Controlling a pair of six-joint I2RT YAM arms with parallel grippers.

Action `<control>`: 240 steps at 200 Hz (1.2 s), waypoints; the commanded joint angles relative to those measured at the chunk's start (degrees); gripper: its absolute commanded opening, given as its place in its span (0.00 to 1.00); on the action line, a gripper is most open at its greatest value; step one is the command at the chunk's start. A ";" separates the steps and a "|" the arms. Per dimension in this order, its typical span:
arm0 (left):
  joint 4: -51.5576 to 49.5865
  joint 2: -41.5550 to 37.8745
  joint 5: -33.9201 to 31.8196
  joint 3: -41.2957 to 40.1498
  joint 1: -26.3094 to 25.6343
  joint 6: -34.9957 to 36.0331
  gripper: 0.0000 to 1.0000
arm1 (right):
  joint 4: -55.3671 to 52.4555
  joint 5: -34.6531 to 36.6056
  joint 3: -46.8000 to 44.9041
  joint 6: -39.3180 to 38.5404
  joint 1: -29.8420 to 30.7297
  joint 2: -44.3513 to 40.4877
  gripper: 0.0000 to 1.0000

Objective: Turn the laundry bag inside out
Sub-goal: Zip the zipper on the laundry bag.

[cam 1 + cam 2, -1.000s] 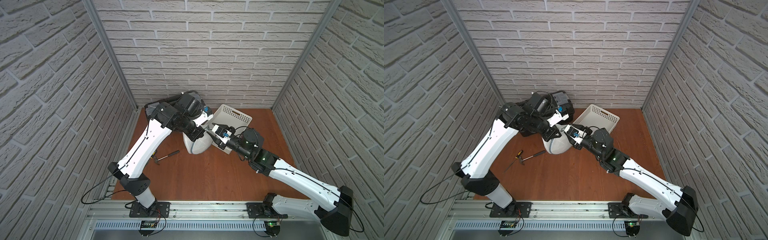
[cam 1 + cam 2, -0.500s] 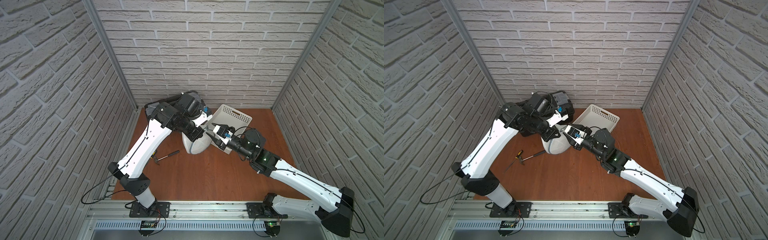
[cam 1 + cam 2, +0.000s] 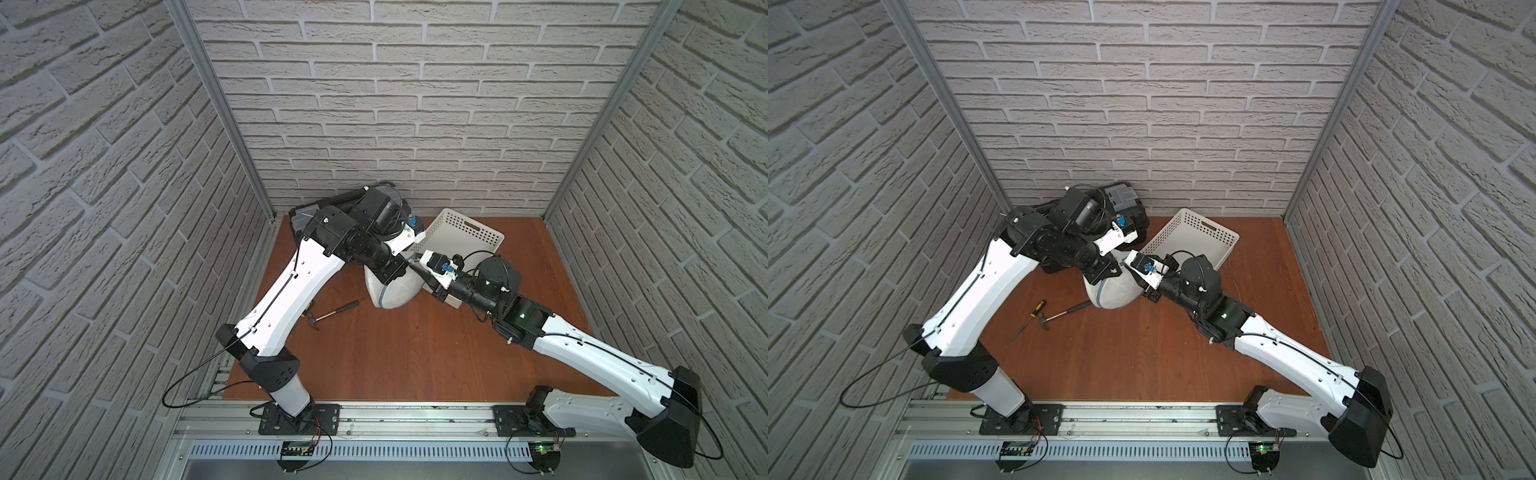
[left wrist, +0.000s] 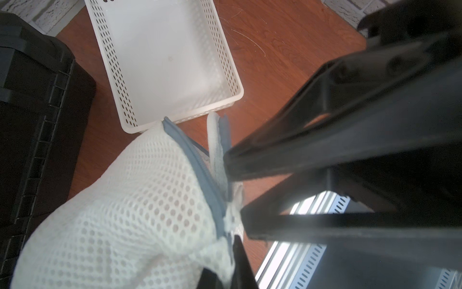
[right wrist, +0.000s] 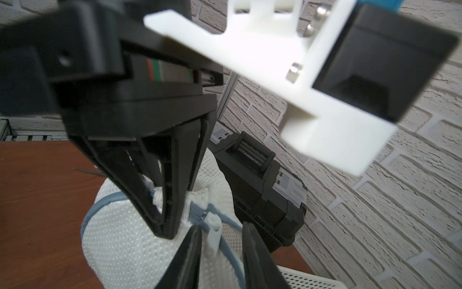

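While left gripper (image 5: 165,230) pinches bag (image 5: 125,250), basket (image 3: 453,229) near

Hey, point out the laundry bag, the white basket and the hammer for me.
laundry bag (image 4: 120,205), left wrist view, on its white mesh side.
basket (image 3: 465,233), in a top view, on its perforated wall.
hammer (image 3: 1066,313), in a top view, on the middle of its handle.

left tool (image 4: 233,190): clamped tight, pointing down | right tool (image 5: 220,229): jaws parted, tips just beside left tool

laundry bag (image 3: 392,291) top hidden by left arm (image 3: 291,291), toolbox (image 4: 30,125) cut off at edge
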 commanded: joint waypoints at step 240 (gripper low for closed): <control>-1.04 -3.06 -6.90 -4.01 -2.02 7.47 0.00 | -3.91 7.52 1.07 3.06 -1.06 -2.06 0.03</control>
